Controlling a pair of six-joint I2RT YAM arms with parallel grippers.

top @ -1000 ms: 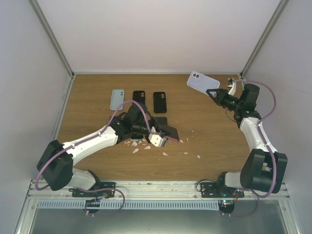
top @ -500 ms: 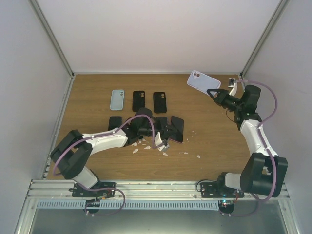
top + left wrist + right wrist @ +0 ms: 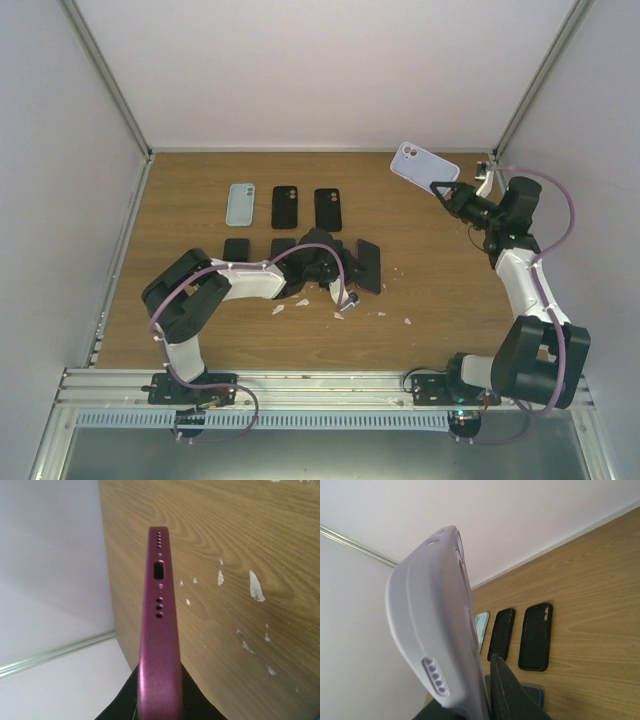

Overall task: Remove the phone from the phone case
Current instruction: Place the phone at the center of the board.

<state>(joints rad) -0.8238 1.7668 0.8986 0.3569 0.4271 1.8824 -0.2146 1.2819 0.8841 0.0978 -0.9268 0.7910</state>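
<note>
The phone (image 3: 159, 630) shows in the left wrist view edge-on as a magenta body with its port and speaker holes facing the camera. My left gripper (image 3: 159, 705) is shut on it low over the wooden table. From above the phone (image 3: 367, 265) looks dark, and it stands right of my left gripper (image 3: 348, 283). The lilac phone case (image 3: 422, 165) is held up in the air at the back right, with my right gripper (image 3: 446, 190) shut on its lower edge. In the right wrist view the phone case (image 3: 437, 630) fills the left side, clamped in my right gripper (image 3: 475, 702).
A light-blue case (image 3: 240, 204) and two black cases (image 3: 285, 207) (image 3: 327, 209) lie in a row at the back. Dark phones (image 3: 236, 249) (image 3: 283, 245) lie flat in front of them. White flakes (image 3: 300, 301) litter the table (image 3: 450, 300) near the left gripper. Grey walls close in on both sides.
My left arm has stretched to the right and carried the phone with it, turning it more upright. My right gripper has lifted the phone case slightly up and to the right.
</note>
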